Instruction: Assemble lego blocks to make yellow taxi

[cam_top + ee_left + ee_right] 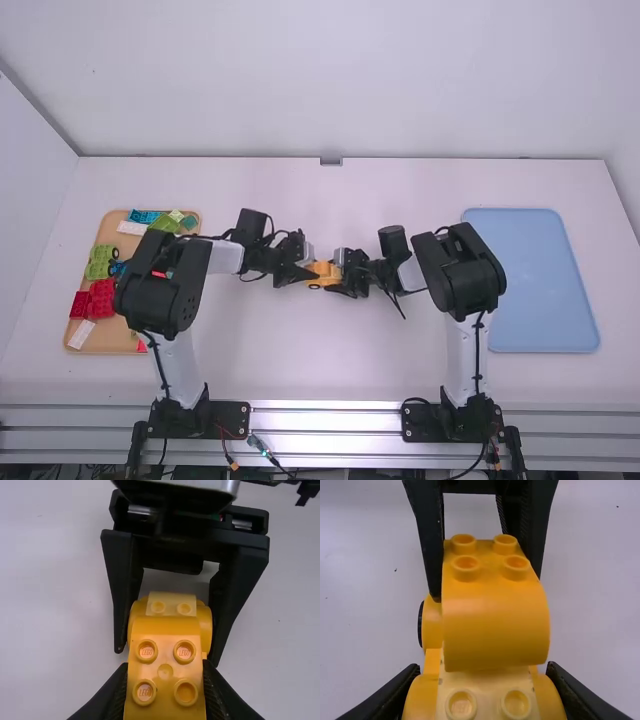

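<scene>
Table [300,370]: white; carries both trays, with the work going on over its middle.
Left arm [160,285]: base left of middle; white link runs up from it to a black joint over the tan tray; forearm bent across toward the middle, wrist pointing at the other arm.
Right arm [468,272]: base right of middle; white link runs up to a black joint near the blue tray's left edge; forearm bent inward, roughly mirroring the left.
Blue tray [545,280]: right side of table, rounded corners.
Tan tray [110,340]: left side, partly under the left arm; holds red blocks [100,298], green blocks [100,262] and white blocks [131,228].
Left gripper [314,271]: facing the right one at close range; fingers clenched on the curved yellow block, one on each side.
Right gripper [338,273]: facing back toward the left; fingers clamped on the sides of the yellow base, at its rounded parts.
Yellow base [432,625]: between the grippers, at mid table; pale studded section at the right gripper's end.
Curved yellow block [492,630]: four studs, rounded end toward the right gripper; lines up with the base; cannot tell if seated on it.
Black wheel [421,625]: on the base's side, seen edge-on in right wrist view.
</scene>
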Available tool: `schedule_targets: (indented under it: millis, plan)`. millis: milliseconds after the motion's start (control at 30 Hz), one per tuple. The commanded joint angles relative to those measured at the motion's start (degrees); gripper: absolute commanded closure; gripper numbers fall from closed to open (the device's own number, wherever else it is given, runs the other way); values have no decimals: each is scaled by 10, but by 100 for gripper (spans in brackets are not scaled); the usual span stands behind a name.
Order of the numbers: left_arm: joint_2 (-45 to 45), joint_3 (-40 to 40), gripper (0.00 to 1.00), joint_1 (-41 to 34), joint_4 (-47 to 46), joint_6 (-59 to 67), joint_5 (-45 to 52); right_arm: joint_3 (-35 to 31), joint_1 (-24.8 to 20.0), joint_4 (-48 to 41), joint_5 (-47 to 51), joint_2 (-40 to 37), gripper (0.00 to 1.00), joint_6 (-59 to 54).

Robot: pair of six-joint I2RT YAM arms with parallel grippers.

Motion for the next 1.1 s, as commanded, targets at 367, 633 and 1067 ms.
schedule_targets:
  millis: [367,633,1067]
  plan:
    - [22,29,98,-29,-72,31,-89,0,6,-4,8,14,45,4]
    - [22,28,98,-30,-76,31,-86,0,6,-4,7,14,45,3]
    - [22,-12,98,-68,10,-32,-170,0,6,-4,7,14,45,3]
